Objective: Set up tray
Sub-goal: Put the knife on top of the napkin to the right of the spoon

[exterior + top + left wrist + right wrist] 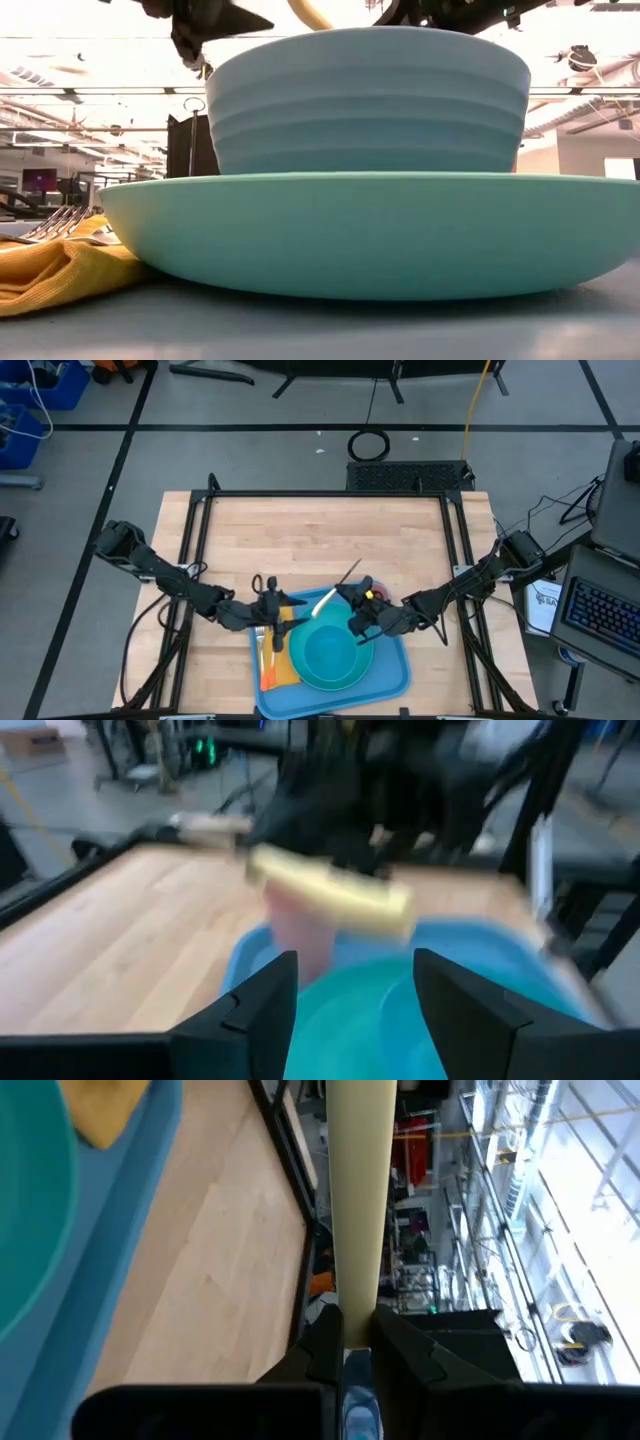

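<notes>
While the blue tray [390, 678] is being set, a cream-handled utensil [324, 603] is being gripped above it by the right gripper [352, 598], left gripper [272, 622] being held wide beside it.

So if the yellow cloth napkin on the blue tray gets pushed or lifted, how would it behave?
The crumpled yellow cloth napkin lies in soft folds, so it would probably bunch up rather than slide whole. It looks light and floppy, likely draping if lifted. A metal fork rests on it and may shift. The flat blue plastic tray beneath looks smooth.
</notes>
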